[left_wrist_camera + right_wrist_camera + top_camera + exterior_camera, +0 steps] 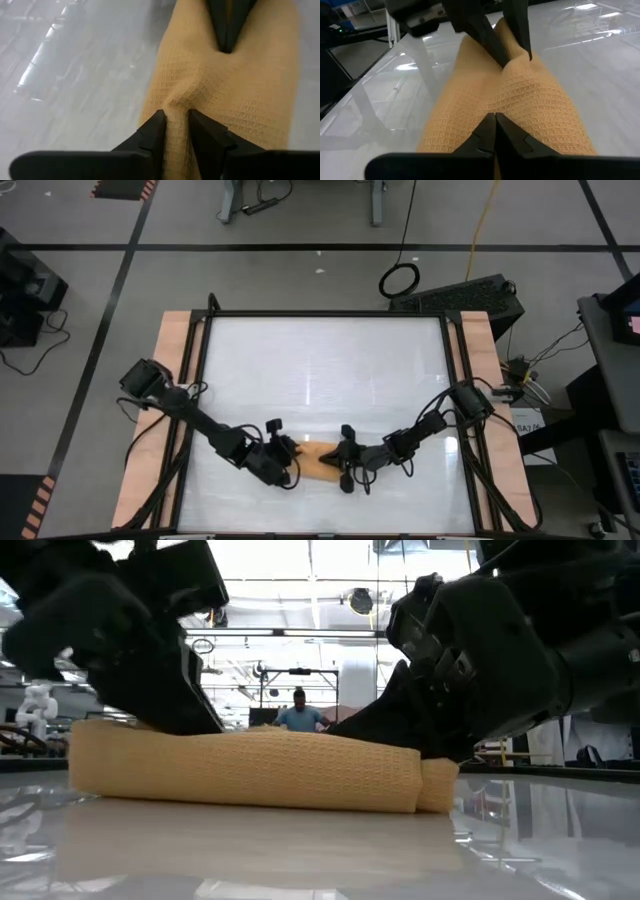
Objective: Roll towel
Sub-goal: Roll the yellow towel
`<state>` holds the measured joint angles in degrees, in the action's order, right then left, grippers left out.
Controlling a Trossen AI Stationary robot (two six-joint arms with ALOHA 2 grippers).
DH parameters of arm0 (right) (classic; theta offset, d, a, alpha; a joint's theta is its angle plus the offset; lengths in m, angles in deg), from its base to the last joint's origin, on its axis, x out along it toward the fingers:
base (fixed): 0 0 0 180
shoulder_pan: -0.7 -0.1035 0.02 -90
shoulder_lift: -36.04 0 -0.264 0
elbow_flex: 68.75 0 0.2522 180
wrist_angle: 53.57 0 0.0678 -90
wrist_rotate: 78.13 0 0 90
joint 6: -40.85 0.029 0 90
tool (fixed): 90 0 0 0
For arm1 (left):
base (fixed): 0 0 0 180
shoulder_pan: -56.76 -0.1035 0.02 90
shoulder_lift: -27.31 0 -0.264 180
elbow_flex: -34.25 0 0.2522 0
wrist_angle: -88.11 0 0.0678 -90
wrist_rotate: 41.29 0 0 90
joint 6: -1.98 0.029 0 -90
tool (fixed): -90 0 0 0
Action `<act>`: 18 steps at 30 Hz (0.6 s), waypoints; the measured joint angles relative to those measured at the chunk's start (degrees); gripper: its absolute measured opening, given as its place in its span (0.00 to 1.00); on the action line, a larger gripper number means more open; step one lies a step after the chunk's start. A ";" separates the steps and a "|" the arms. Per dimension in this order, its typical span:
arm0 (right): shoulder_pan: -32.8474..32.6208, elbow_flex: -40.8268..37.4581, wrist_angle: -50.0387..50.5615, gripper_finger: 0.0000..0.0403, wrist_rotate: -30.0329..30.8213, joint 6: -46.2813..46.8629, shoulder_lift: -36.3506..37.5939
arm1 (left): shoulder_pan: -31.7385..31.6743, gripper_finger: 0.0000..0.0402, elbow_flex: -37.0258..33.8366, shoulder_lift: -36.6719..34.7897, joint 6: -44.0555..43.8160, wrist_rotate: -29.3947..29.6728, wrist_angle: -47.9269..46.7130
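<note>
The left gripper is nipped onto the towel: in its wrist view a raised ridge of the orange-tan waffle-weave cloth stands pinched between the two dark fingers, which sit only narrowly apart. The right gripper has its fingers drawn together, tips touching, resting on the other end of the cloth; whether any fabric is caught between them cannot be told.

From above, both grippers meet near the front edge of the table, the left gripper at the towel's left end and the right gripper at its right end, so that only a short strip of cloth shows between them. In the low view the towel lies as a long, low, folded bundle flat on the glossy white top, with a smaller fold sticking out at one end; the dark bulk of both arms presses down on it from above and blocks most of the room behind.

Past the table, a person shows far back between the arms. On the floor beyond the table's far edge lies a coiled black cable ring, and a yellow cable runs near it
</note>
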<state>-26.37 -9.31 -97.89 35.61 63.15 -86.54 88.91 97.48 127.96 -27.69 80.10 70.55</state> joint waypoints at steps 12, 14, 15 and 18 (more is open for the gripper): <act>-0.22 -0.10 5.57 0.00 3.17 -5.92 8.78 | 1.41 0.22 0.39 -2.92 0.96 0.49 -0.26; 0.14 -0.06 5.14 0.00 4.83 -6.03 7.52 | 1.41 0.22 0.57 -3.51 2.67 0.93 -0.39; 0.40 -0.06 5.37 0.00 5.51 -6.07 6.78 | 1.43 0.22 0.75 -4.07 3.40 1.32 -0.39; 1.35 -0.10 4.66 0.00 6.13 -5.34 3.82 | 1.41 0.22 1.42 -6.35 5.79 2.35 -0.02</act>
<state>-25.02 -9.41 -93.24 41.74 57.81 -82.72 90.32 98.90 121.61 -21.90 82.45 70.53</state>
